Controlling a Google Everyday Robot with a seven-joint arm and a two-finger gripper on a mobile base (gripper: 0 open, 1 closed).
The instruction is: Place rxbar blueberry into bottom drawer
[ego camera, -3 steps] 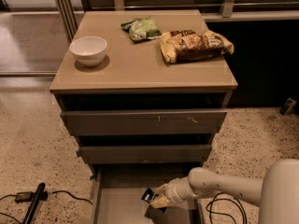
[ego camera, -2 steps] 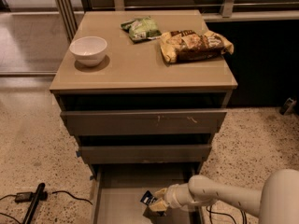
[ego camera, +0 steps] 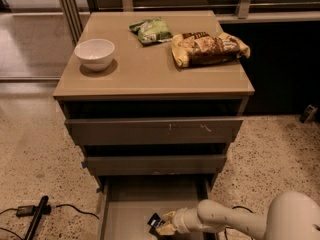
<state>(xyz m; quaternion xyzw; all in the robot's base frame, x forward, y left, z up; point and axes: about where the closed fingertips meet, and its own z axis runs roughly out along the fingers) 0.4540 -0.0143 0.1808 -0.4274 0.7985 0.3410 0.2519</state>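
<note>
Nearest the camera, the white tubular arm [ego camera: 227, 220] reaches in from the lower right. Its gripper [ego camera: 165, 226] sits low inside the open bottom drawer [ego camera: 129, 210], a wide shallow tray with a plain grey floor.

The gripper appears clenched on the rxbar blueberry [ego camera: 154, 220], a small flat dark navy-blue wrapper with pale lettering. The bar pokes out on the gripper's left end, toward the middle of the tray. Its long axis looks tilted rather than flat. Whether it touches the drawer floor cannot be told.

Judgement: the bar is already within the drawer's outline, so the coming move is a release and a withdrawal to the right.

Above are two closed grey flat-fronted drawers, the middle one [ego camera: 155, 164] and the top one [ego camera: 152, 130]. The tan worktop [ego camera: 150, 74] carries a white ceramic bowl [ego camera: 95, 54] at left, a green snack bag [ego camera: 151, 30] at rear centre, and a large yellow-brown bag [ego camera: 207, 48] at right.

The speckled terrazzo floor [ego camera: 35, 154] surrounds the cabinet, with a black cabled device [ego camera: 36, 219] at lower left.
</note>
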